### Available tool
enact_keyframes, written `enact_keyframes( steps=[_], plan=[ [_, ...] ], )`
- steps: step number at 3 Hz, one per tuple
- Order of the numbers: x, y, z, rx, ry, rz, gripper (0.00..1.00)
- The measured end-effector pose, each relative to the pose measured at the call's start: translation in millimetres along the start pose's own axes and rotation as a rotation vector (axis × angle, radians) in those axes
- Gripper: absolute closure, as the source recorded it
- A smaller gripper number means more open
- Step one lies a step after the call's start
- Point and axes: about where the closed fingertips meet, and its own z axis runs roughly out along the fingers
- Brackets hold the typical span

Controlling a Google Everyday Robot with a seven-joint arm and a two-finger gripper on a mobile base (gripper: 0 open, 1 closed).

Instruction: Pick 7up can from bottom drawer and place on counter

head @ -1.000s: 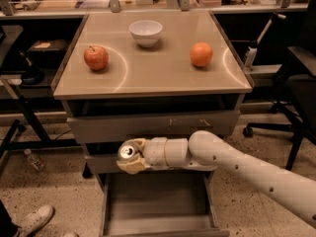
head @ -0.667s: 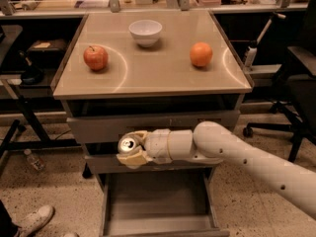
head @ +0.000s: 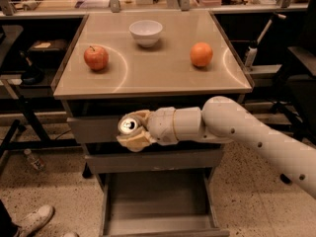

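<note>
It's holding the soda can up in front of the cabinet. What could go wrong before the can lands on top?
The gripper, jaws shut on the can, hangs below the front edge of the counter; lifting straight up might knock the can against that rim. If it slips, it could fall into the open bottom drawer. Up top, the apple sits nearest and might get bumped.

No legible text, even on 7up can point(head: 129, 125) in gripper point(head: 133, 134) above bottom drawer point(head: 158, 199)
</note>
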Motion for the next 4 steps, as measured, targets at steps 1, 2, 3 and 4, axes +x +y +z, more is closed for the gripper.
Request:
enact_keyframes(
  steps=[1,2,3,4],
  plan=[
    [-1,0,0,0.0,0.0,-0.002,1.0],
    [-25,-2,-11,0.011,-0.022,-0.022,1.0],
    [-61,-15,-33,0.033,-0.026,-0.051,1.0],
    [-91,-39,-54,0.06,-0.019,-0.068,1.0]
  ],
)
